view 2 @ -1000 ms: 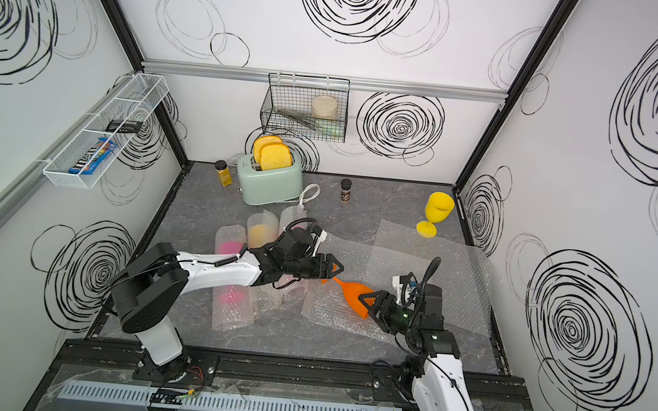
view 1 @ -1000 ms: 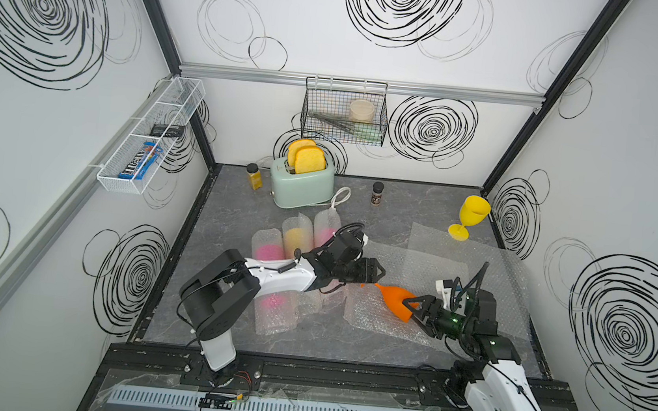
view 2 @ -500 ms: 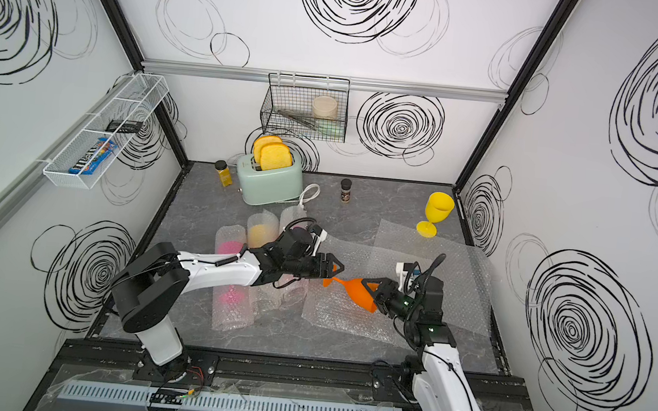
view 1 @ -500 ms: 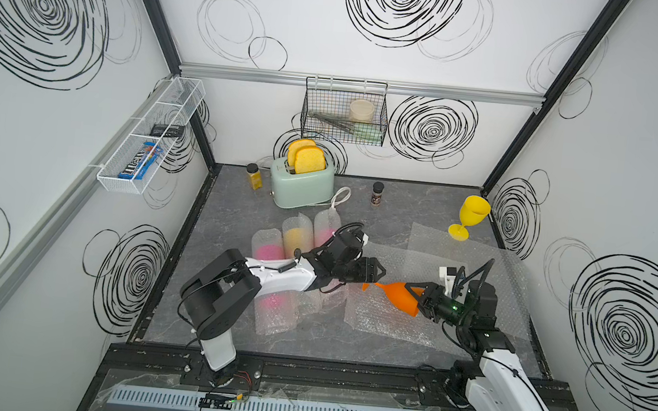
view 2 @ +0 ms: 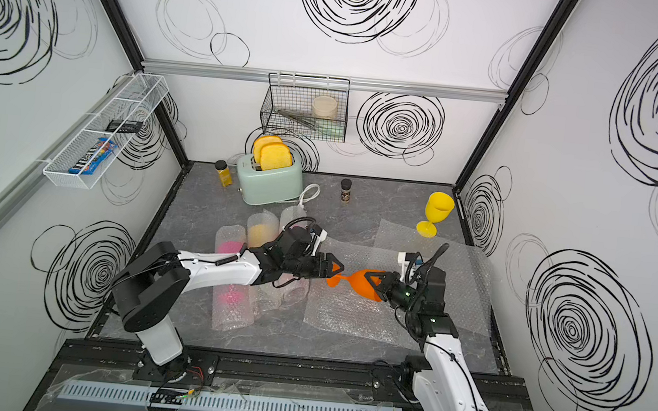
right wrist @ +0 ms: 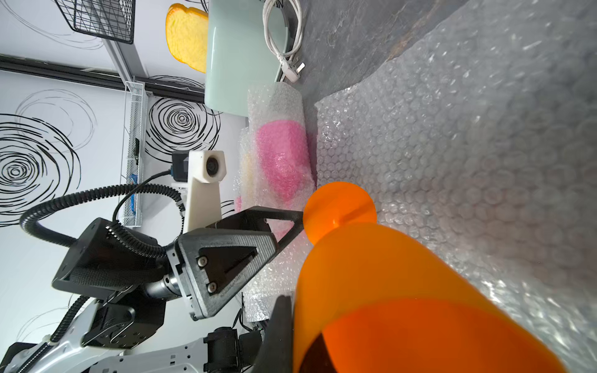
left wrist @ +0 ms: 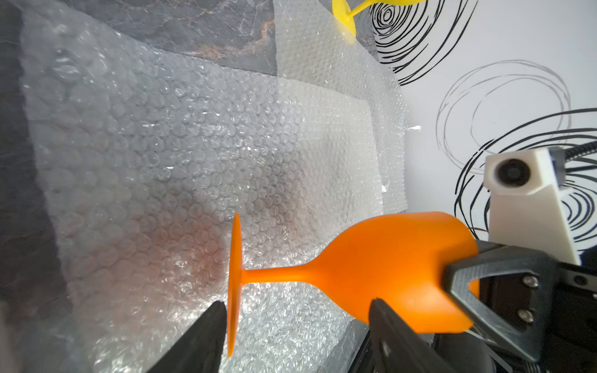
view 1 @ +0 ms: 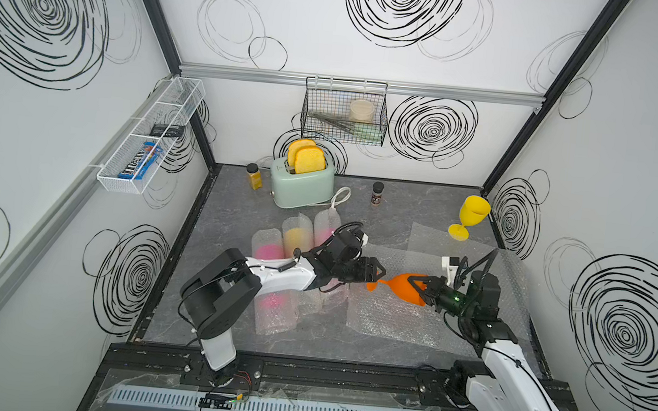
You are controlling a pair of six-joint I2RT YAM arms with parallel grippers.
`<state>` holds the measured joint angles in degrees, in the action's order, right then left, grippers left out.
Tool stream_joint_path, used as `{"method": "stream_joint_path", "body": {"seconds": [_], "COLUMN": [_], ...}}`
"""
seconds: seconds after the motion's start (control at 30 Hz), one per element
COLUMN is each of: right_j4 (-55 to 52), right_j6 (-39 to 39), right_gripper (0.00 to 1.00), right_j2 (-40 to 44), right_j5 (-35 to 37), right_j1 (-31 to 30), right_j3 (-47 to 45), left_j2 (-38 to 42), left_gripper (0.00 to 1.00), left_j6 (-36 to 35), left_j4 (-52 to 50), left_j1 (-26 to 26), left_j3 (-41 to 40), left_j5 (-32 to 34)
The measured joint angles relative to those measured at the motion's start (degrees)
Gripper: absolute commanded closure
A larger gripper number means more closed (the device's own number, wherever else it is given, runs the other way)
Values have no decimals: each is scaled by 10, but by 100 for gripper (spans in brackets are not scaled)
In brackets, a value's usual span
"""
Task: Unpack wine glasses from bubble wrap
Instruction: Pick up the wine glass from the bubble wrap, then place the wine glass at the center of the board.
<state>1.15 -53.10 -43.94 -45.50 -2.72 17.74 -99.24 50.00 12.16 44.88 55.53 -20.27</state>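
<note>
Two goblets are sitting free of their wrap. Counting the back wall as twelve, a yellow goblet (view 1: 468, 220) is standing upright at about two o'clock on the table (view 1: 409, 206). The orange goblet (view 1: 401, 288) is hanging on its side just right of centre, toward three o'clock, above a flat sheet of bubble wrap (view 1: 386, 323).

The right gripper (view 1: 416, 291) is biting the rim of the orange bowl, its fingers clamped on the thin wall. The left gripper (view 1: 380, 273) is reaching in from nine o'clock with its fingers (left wrist: 206, 339) standing apart. In the left wrist view the round foot is sitting between them, just beside one finger. Whether it is touching, I cannot tell.

Three wrapped tubes (view 1: 295, 236) are lying side by side under the left arm, at nine to ten o'clock of centre, showing pink, yellow and pink.

Judging from this, the second glass is being set aside. The next move is probably asking the left fingers to clear the foot. The right arm would then be turning the goblet foot-down near two o'clock. With so thin a rim grip, the goblet could be swinging or slipping on the way.
</note>
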Motion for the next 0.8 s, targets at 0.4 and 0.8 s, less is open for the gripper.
{"method": "stream_joint_path", "body": {"seconds": [0.4, 0.8], "right_j4": [-170, -328], "right_j6": [192, 355], "right_gripper": [98, 98], "right_j2": [-218, -489], "right_j5": [137, 371], "right_j1": [-12, -101], "right_j3": [350, 713], "left_j2": [102, 179], "left_gripper": [25, 25], "left_j6": [-1, -29], "left_j4": [-7, -53], "left_j1": [-65, -143], "left_j3": [-17, -80], "left_j5": [-13, -13]}}
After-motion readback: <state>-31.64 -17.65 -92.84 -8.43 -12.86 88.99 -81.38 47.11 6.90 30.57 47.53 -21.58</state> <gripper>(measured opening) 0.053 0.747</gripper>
